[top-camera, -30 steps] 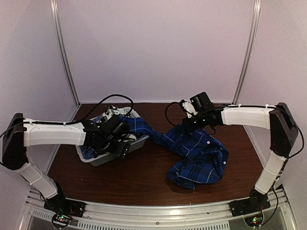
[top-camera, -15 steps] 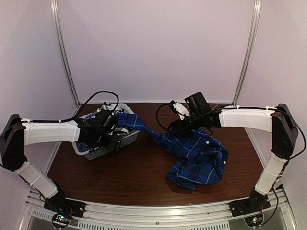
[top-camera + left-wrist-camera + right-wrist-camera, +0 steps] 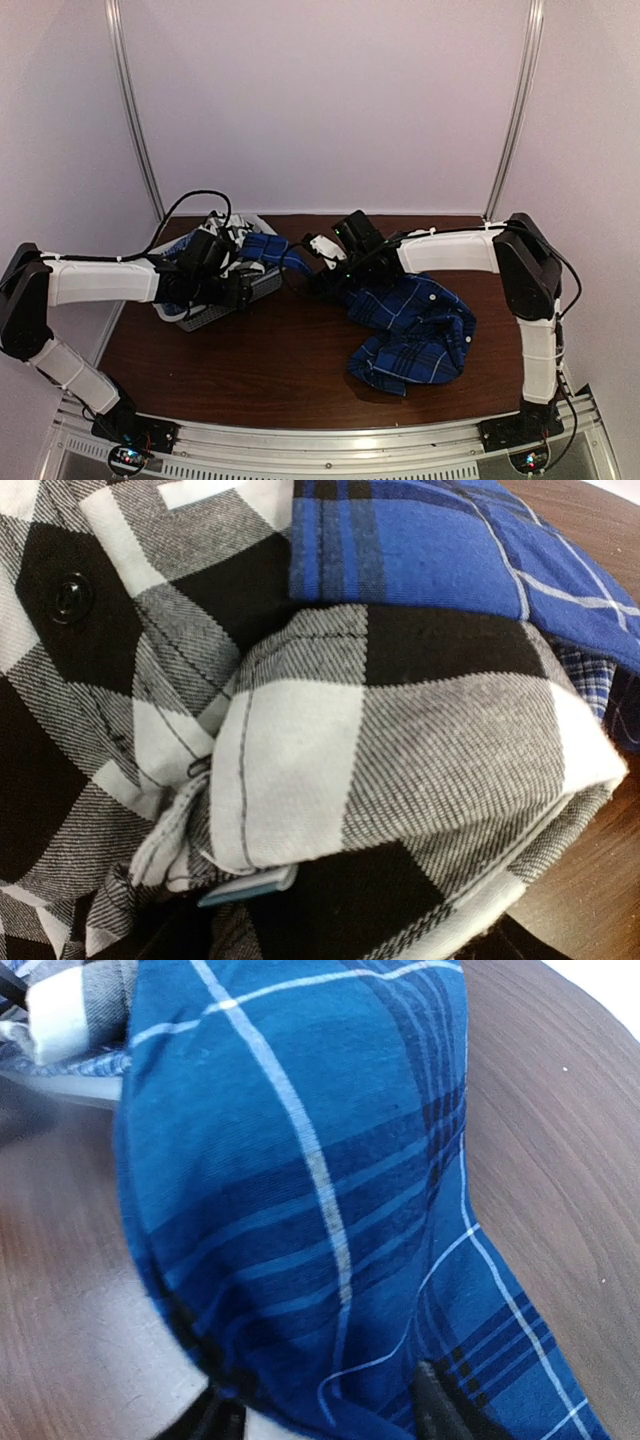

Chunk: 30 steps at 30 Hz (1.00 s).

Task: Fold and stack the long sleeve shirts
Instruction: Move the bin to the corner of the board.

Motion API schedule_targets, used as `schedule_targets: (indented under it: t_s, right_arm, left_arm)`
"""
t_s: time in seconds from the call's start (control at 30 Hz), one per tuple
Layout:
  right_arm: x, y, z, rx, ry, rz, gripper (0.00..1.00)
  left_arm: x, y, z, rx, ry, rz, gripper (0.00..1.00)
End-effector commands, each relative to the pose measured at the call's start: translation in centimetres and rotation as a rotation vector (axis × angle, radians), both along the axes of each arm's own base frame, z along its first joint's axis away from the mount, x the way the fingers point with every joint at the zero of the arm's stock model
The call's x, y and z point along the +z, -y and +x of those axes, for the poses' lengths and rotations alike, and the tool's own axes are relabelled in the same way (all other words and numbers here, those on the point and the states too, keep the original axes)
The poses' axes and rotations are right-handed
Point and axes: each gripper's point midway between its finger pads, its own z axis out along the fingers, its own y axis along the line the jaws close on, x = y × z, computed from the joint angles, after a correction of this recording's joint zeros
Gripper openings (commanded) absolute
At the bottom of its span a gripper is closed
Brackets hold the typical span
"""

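Reaching in from both sides. Left claw [image 3: 238,283] is down in the white mesh basket [image 3: 212,316] at the far left corner of the bench [image 3: 250,375], nose pressed into the black-and-white checked shirt [image 3: 300,760]. The wrist view is mostly checked cloth, one black button [image 3: 70,595] showing. Jaws stand wide apart; cannot tell whether any cloth is caught between them.

Blue plaid shirt [image 3: 415,335] lies in a crumpled heap right of the bench's middle, nearer the right edge. One sleeve [image 3: 270,248] is strung leftward over the basket rim, lying on top of the checked shirt.

Right claw [image 3: 305,268] is stretched across to that sleeve, between heap and basket. Its fingers [image 3: 440,1415] are spread, blue cloth bulging between them, bare wood on either side. Neither shirt is folded.
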Motion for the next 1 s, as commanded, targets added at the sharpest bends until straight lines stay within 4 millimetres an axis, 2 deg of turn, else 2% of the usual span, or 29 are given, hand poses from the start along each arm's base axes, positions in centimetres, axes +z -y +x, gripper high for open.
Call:
schedule_targets:
  t_s: [0.0, 0.1, 0.2, 0.27, 0.37, 0.47, 0.53, 0.7, 0.8, 0.9, 0.97]
  right_arm:
    - [1.3, 0.8, 3.4, -0.134, 0.068, -0.010, 0.40]
    - [1.9, 3.2, 5.3, -0.267, 0.054, 0.008, 0.21]
    - [3.0, 7.0, 6.6, -0.394, 0.046, 0.054, 0.05]
    - [3.8, 9.3, 6.6, -0.451, 0.050, 0.087, 0.00]
    - [3.9, 11.4, 5.9, -0.487, 0.042, 0.084, 0.00]
    - [3.3, 12.3, 4.9, -0.491, 0.023, 0.061, 0.00]
    - [2.9, 12.7, 4.3, -0.492, 0.011, 0.054, 0.00]
    - [3.3, 12.9, 3.0, -0.462, -0.011, 0.055, 0.00]
    - [3.6, 12.6, 2.1, -0.422, -0.032, 0.064, 0.01]
    - [3.6, 12.3, 1.5, -0.383, -0.053, 0.060, 0.11]
    - [3.9, 12.0, 1.0, -0.356, -0.064, 0.059, 0.29]
  left_arm:
    - [1.6, 0.6, 1.3, 0.051, 0.055, -0.156, 0.84]
    - [2.0, -0.1, 2.4, 0.079, 0.069, -0.221, 0.84]
    - [2.5, -1.6, 3.7, 0.133, 0.087, -0.263, 0.85]
    - [3.2, -2.5, 5.1, 0.171, 0.120, -0.308, 0.85]
    - [3.4, -3.8, 6.9, 0.220, 0.134, -0.369, 0.85]
    - [3.4, -4.2, 9.0, 0.252, 0.140, -0.410, 0.85]
    - [2.8, -4.5, 10.8, 0.271, 0.129, -0.415, 0.85]
    - [3.6, -6.4, 15.5, 0.357, 0.164, -0.461, 0.85]
    - [4.2, -7.9, 17.7, 0.406, 0.196, -0.476, 0.85]
    - [4.8, -8.3, 19.3, 0.407, 0.218, -0.488, 0.86]
    - [5.6, -7.3, 19.7, 0.342, 0.229, -0.507, 0.88]
